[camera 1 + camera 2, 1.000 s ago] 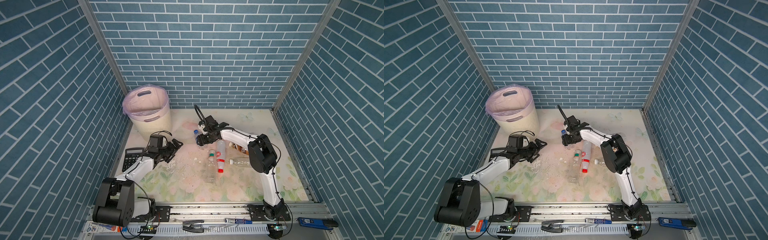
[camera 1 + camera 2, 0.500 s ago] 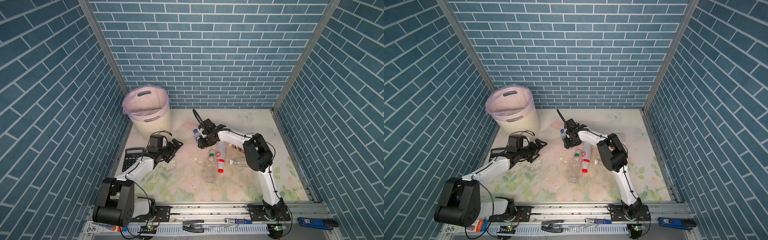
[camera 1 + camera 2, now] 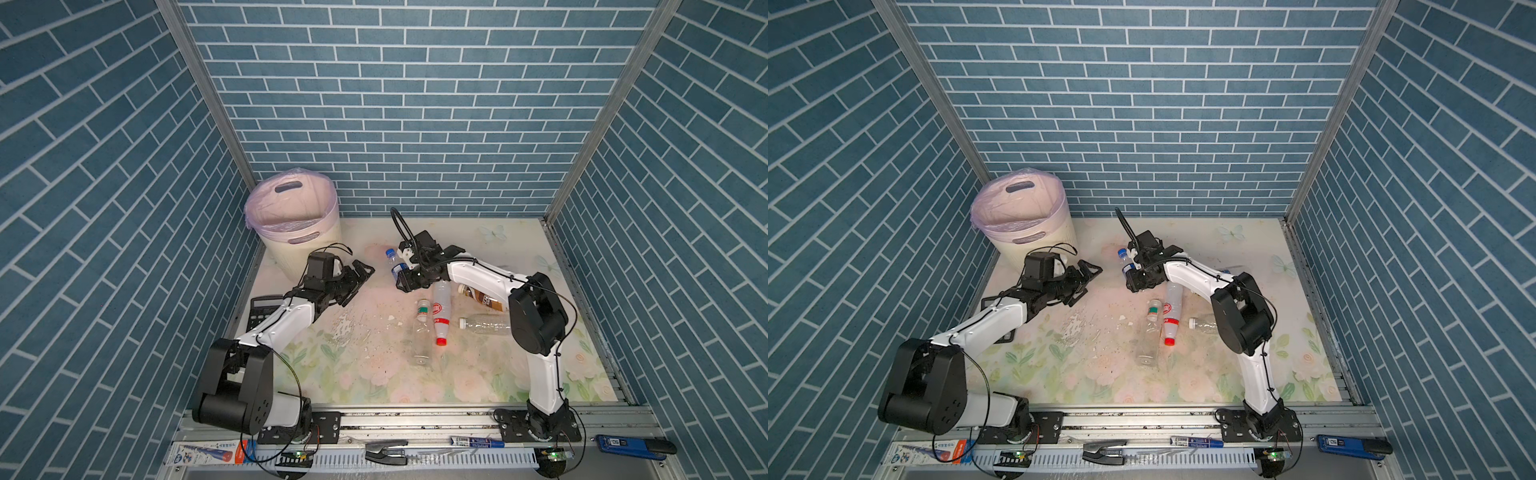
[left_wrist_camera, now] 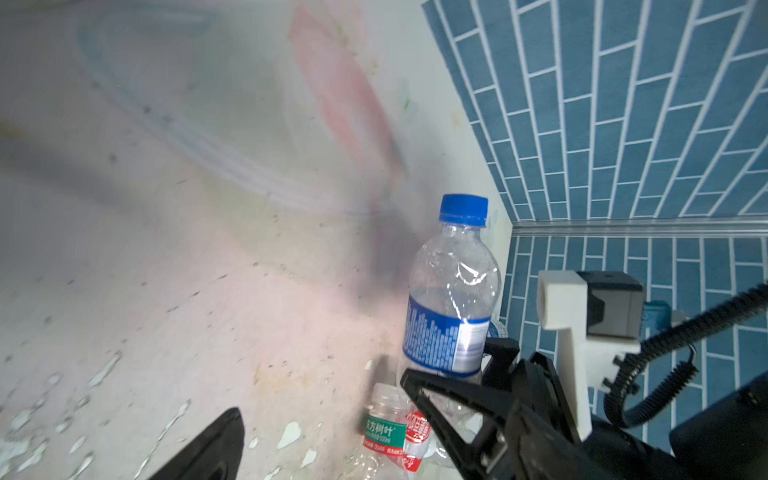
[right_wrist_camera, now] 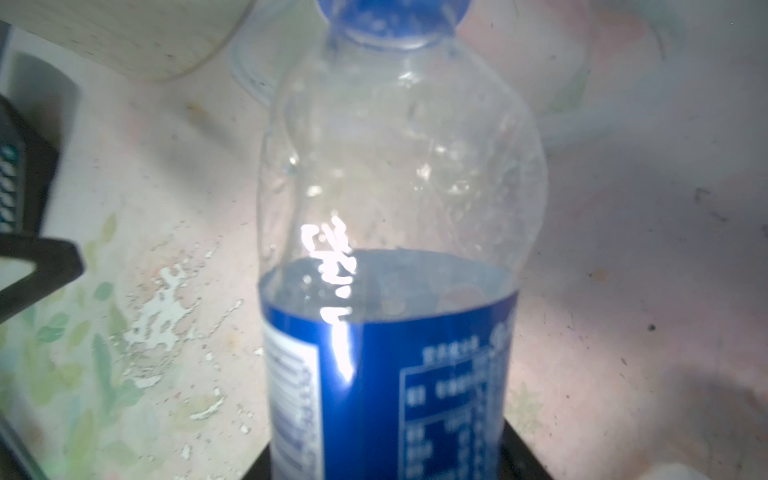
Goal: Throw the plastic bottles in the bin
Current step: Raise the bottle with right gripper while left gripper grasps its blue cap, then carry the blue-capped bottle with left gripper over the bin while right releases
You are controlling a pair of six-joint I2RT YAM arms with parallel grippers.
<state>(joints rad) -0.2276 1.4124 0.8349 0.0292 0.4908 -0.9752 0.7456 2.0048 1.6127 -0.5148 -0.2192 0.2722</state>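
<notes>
My right gripper (image 3: 404, 277) is shut on the lower body of a clear plastic bottle with a blue label and blue cap (image 3: 393, 261) (image 3: 1124, 259) (image 4: 451, 299) (image 5: 395, 187), left of the table's middle. My left gripper (image 3: 362, 272) (image 3: 1089, 272) (image 4: 320, 395) stands open a short way to its left, with nothing in it. Lying right of them are a green-labelled clear bottle (image 3: 422, 328), a white bottle with a red cap (image 3: 441, 309), a brown-labelled bottle (image 3: 482, 297) and a plain clear bottle (image 3: 484, 325). The cream bin (image 3: 286, 253) (image 3: 1017, 249) with its pink bag stands at the back left.
A black calculator (image 3: 262, 311) lies by the left wall under my left arm. The flowered table cover (image 3: 365, 365) is flaked near the middle. Blue brick walls close in three sides, and tools lie on the front rail (image 3: 457, 441).
The right gripper's jaws have narrowed onto the blue-labelled bottle, and gripper and bottle have risen slightly. The left arm has risen and moved a little.
</notes>
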